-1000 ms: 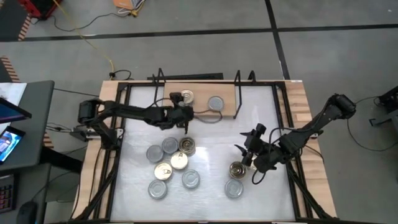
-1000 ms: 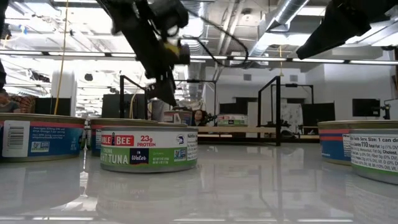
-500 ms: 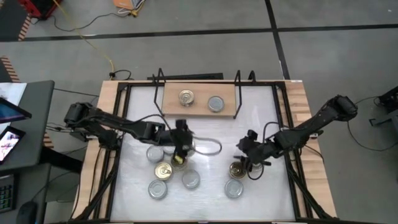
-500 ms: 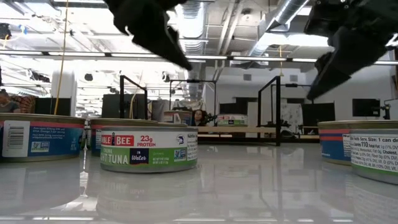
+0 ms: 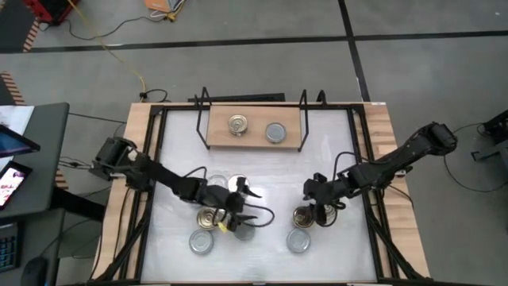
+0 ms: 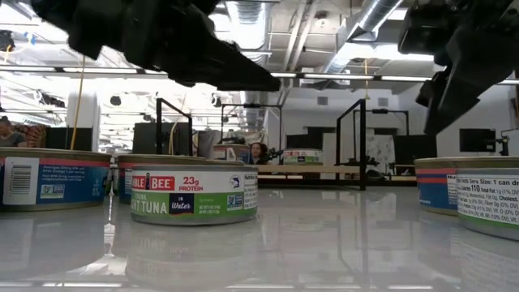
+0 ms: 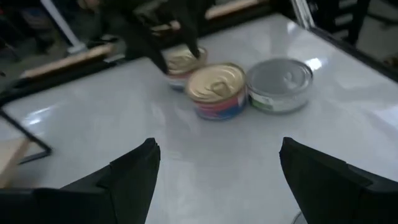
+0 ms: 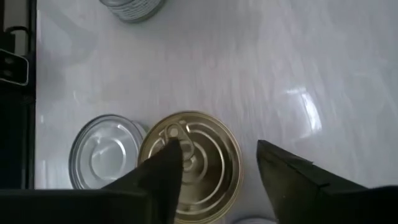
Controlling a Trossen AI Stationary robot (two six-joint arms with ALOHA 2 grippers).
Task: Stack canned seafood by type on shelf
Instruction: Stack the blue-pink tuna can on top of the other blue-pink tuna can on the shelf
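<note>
Fingers: right gripper (image 8: 211,171) spread over gold tin (image 8: 191,163); left gripper (image 7: 217,171) spread | shelf (image 5: 254,139): two tins placed | table: most remain

Evenly lit from overhead; no hard shadows on the table (image 5: 270,179) in the high view. Soft glare across the white top, strongest near its middle. In the low view, strong backlight from ceiling strips (image 6: 340,77); both arms rendered as black silhouettes, the left one smeared by motion blur. Glossy surface mirroring the tins (image 6: 195,195) and lamps. Nearest tins at the picture's sides fairly sharp, label print readable. Left wrist view blurred throughout; far edge of the table indistinct, fingers (image 7: 134,171) dark and soft. Right wrist view sharper on the gold lid (image 8: 205,155), bright specular patch (image 8: 308,109) on the surface, streaked reflections.
</note>
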